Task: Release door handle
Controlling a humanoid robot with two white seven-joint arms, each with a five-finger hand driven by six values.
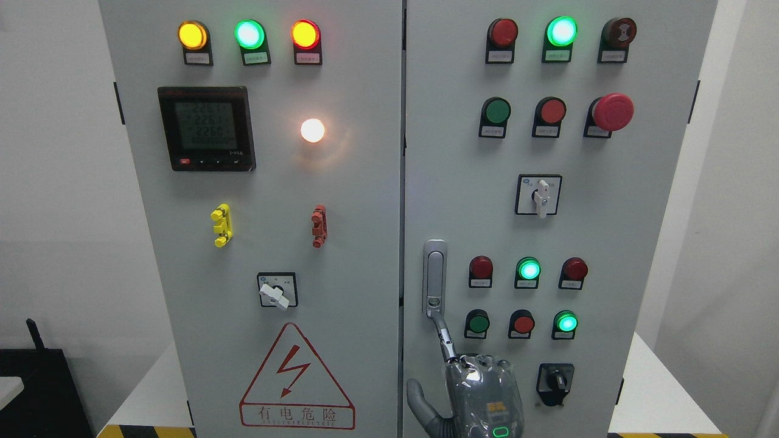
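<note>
The silver door handle (434, 278) stands upright on the left edge of the right cabinet door (645, 243). My right hand (447, 359) rises from the bottom edge, just right of the middle, with its back toward the camera. Its index finger (444, 334) points up, and the tip touches the handle's lower end near the lock. The thumb (417, 398) sticks out to the left, away from the handle. No finger wraps around the handle. The other fingers are hidden behind the back of the hand. The left arm does not show.
The two grey doors meet at a seam (403, 182). The right door carries lit buttons, a red emergency stop (611, 112) and rotary switches (538, 196). On the left door are a meter (207, 129), lamps and a high-voltage sign (296, 382). White walls flank the cabinet.
</note>
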